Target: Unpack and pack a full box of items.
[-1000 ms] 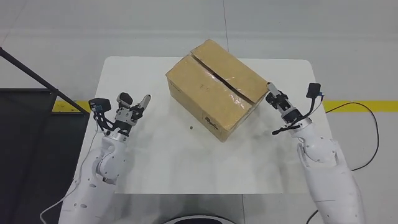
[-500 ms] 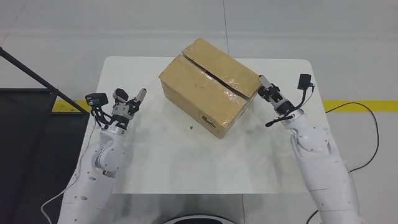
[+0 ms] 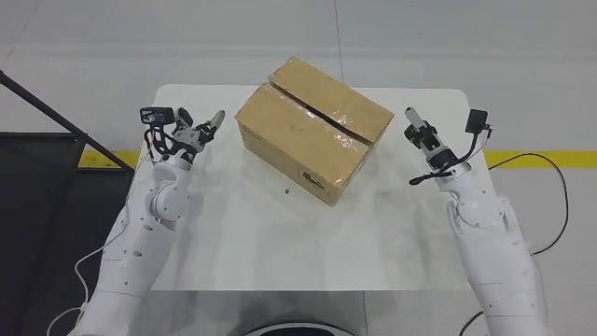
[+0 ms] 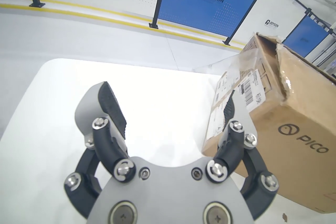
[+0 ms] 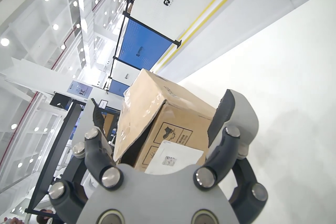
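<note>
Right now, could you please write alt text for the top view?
A cardboard box, flaps down, sits askew on a white table. The left end effector, open, and the right end effector flank its two ends without touching it.

Matt cardboard box with glossy tape; smooth white table.

With its flaps down, the box hides whatever is inside, and the dark speck on the table just near of it is too small to identify.
</note>
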You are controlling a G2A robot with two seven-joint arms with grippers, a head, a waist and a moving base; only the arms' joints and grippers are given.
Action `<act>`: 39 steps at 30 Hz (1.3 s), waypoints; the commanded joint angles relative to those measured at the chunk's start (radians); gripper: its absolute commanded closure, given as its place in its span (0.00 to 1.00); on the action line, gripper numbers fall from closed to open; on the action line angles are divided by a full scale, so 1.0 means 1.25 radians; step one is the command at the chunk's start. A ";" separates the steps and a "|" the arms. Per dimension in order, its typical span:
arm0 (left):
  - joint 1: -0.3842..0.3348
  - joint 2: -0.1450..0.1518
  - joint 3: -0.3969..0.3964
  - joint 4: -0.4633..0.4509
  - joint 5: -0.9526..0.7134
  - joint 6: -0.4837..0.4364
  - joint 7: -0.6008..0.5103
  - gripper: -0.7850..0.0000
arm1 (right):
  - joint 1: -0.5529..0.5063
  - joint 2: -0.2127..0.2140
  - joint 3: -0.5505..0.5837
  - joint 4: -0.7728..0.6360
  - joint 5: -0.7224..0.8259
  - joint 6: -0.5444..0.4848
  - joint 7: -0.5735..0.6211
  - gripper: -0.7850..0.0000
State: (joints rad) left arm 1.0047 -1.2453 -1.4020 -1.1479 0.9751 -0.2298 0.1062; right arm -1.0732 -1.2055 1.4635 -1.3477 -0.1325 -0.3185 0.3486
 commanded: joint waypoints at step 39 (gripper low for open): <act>-0.012 -0.009 0.101 0.034 0.108 -0.206 0.084 0.00 | -0.181 0.027 0.125 -0.135 -0.025 -0.030 -0.011 0.00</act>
State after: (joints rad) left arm 0.9791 -1.2578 -1.2732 -1.0903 1.1063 -0.4847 0.2150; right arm -1.2999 -1.1714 1.6205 -1.5165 -0.1626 -0.3569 0.3339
